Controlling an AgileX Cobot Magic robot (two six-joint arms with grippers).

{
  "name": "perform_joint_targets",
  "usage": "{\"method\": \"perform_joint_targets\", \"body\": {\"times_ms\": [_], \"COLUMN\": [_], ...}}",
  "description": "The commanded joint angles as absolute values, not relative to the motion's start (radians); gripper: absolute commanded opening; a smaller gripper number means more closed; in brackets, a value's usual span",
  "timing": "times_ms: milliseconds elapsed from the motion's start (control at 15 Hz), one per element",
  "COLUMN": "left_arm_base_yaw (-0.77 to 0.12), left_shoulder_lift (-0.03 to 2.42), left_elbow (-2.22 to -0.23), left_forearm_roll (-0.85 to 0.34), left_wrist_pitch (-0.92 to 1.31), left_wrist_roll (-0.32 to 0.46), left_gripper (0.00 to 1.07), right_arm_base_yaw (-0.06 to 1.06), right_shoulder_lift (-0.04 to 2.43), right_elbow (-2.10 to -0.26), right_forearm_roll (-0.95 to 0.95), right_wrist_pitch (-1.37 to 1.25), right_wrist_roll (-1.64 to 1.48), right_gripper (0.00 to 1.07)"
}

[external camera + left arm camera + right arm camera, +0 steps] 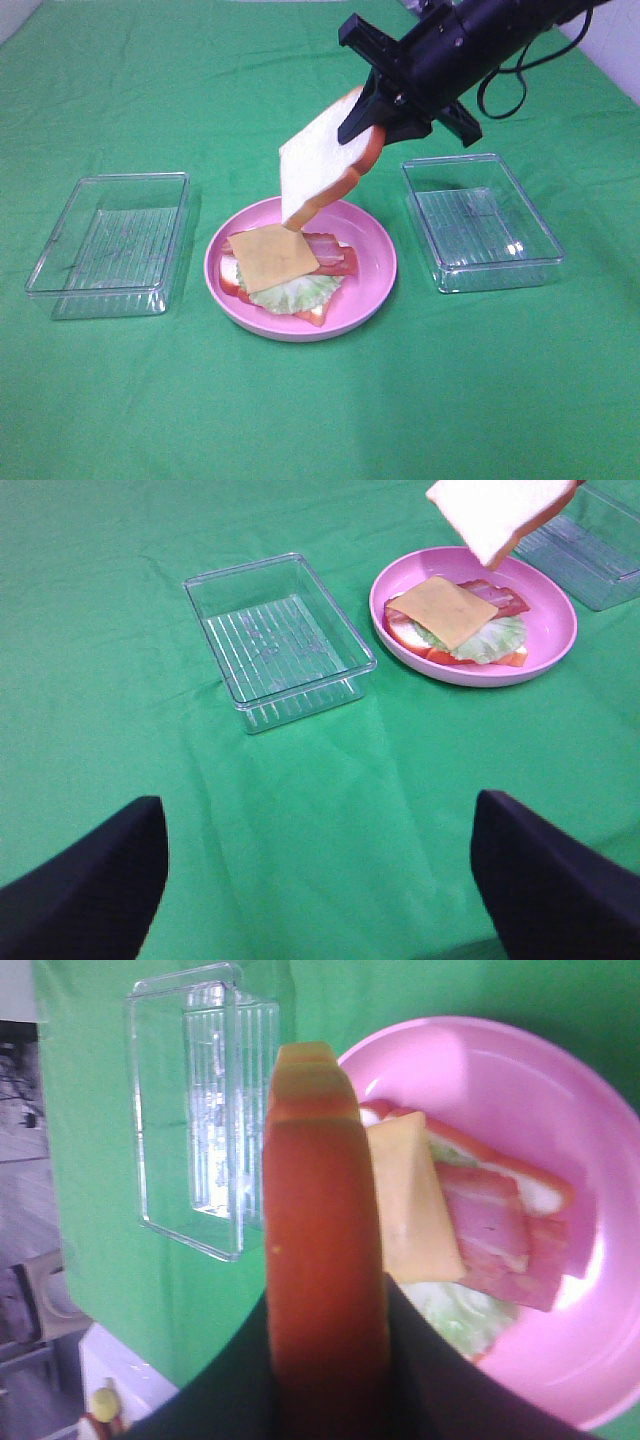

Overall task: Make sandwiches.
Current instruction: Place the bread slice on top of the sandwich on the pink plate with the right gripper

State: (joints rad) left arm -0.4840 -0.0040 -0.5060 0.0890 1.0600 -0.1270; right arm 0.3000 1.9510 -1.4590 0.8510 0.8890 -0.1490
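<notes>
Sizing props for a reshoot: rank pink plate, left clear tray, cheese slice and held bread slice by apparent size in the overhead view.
1. Pink plate and left clear tray: too alike to rank.
2. Held bread slice, though nearer the camera.
3. Cheese slice.

A white bread slice with orange-brown crust hangs tilted, corner down, above the stack: bottom bread slice, green lettuce, reddish bacon, and a yellow cheese slice lying flat on top.

Right gripper clamps bread slice edge-on, orange-brown crust facing camera. Beyond it: pink plate holding cheese slice, bacon, lettuce. Clear tray beside plate on green surface.
</notes>
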Motion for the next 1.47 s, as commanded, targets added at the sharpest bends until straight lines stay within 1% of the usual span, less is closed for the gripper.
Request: {"method": "perform_joint_targets", "body": {"times_ms": [67, 200, 333, 467, 667, 867, 1267, 1333, 1400, 1467], "left_arm_base_yaw": [-0.484, -0.484, -0.484, -0.484, -0.484, -0.484, -0.484, -0.484, -0.484, -0.484], "left_shoulder_lift": [-0.028, -0.028, -0.028, -0.028, -0.028, -0.028, -0.028, -0.028, -0.028, -0.028], "left_elbow": [-0.502, -0.502, -0.502, -0.502, -0.502, -0.502, -0.502, -0.502, -0.502, -0.502], "left_forearm_roll": [0.086, 0.086, 0.086, 0.086, 0.086, 0.086, 0.086, 0.086, 0.086, 0.086], "left_wrist_pitch": [1.05, 1.05, 1.05, 1.05, 1.05, 1.05, 1.05, 1.05, 1.05, 1.05], "left_wrist_roll": [-0.129, -0.129, -0.129, -0.129, -0.129, -0.129, -0.129, -0.129, -0.129, -0.129], "left_gripper": [0.79, 0.79, 0.79, 0.79, 0.79, 0.79, 0.79, 0.79, 0.79, 0.79], "right_arm_base_yaw": [0.311, 0.311, 0.311, 0.311, 0.314, 0.354, 0.354, 0.354, 0.354, 0.354], "right_shoulder_lift": [1.952, 1.952, 1.956, 1.98, 2.049, 2.092, 2.092, 2.092, 2.092, 2.092], "right_elbow": [-1.319, -1.209, -1.149, -1.144, -1.144, -1.144, -1.144, -1.144, -1.144, -1.144], "right_forearm_roll": [1.146, 1.374, 1.489, 1.518, 1.588, 1.637, 1.595, 1.577, 1.571, 1.556], "right_wrist_pitch": [0.801, 0.747, 0.709, 0.718, 0.81, 0.788, 0.756, 0.756, 0.757, 0.761], "right_wrist_roll": [-0.356, -0.516, -0.607, -0.61, -0.633, -0.669, -0.673, -0.673, -0.673, -0.671], "right_gripper": [0.0, 0.0, 0.0, 0.0, 0.0, 0.0, 0.0, 0.08, 0.13, 0.23]}}
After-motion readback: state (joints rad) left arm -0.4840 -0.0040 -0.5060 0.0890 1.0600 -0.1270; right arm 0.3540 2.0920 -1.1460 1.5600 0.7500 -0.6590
